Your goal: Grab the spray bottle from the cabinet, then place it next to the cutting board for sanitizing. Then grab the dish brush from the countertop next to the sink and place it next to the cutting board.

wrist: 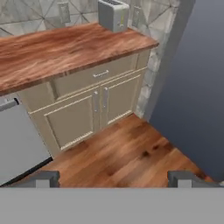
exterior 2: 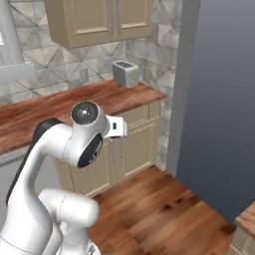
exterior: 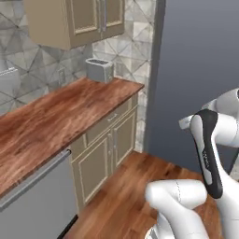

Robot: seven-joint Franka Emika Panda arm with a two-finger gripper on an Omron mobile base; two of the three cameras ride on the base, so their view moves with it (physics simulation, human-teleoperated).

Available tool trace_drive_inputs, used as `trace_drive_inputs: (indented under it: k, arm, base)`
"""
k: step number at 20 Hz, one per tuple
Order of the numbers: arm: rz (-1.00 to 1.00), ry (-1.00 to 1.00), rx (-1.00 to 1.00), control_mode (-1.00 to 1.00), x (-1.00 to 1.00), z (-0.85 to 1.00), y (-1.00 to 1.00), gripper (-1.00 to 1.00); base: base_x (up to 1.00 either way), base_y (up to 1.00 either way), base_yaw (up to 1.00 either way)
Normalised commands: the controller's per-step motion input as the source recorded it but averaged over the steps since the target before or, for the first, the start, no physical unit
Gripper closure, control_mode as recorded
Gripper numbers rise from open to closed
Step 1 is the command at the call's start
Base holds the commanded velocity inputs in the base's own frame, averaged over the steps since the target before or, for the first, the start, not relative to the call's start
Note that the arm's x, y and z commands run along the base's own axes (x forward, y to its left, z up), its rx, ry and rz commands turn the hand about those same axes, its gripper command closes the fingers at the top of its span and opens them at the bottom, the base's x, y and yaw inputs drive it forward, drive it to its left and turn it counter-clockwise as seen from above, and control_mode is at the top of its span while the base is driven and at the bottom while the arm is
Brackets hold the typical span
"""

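Gripper (wrist: pixel 113 177) spread wide, empty, aimed at the floor. Wall cabinet (exterior: pixel 74 18) shut above the countertop's (exterior: pixel 51 121) far end. Spray bottle likely light, slick; grip its neck.

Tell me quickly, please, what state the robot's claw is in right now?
Claw: open and holding nothing, its two finger tips set wide apart above the wooden floor.
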Motion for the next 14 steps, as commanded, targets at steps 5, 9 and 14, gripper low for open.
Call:
trace_drive_inputs:
  k: [5, 9, 14]
  arm:
    - [0.00, 0.00, 0.00, 1.00, 0.00, 0.00, 0.00, -1.00]
    - [0.00, 0.00, 0.00, 1.00, 0.00, 0.00, 0.00, -1.00]
    - [0.00, 0.00, 0.00, 1.00, 0.00, 0.00, 0.00, -1.00]
  base:
    - [-0.39, 0.09, 0.82]
    - [-0.34, 0.00, 0.85]
    - [-0.22, 0.47, 0.69]
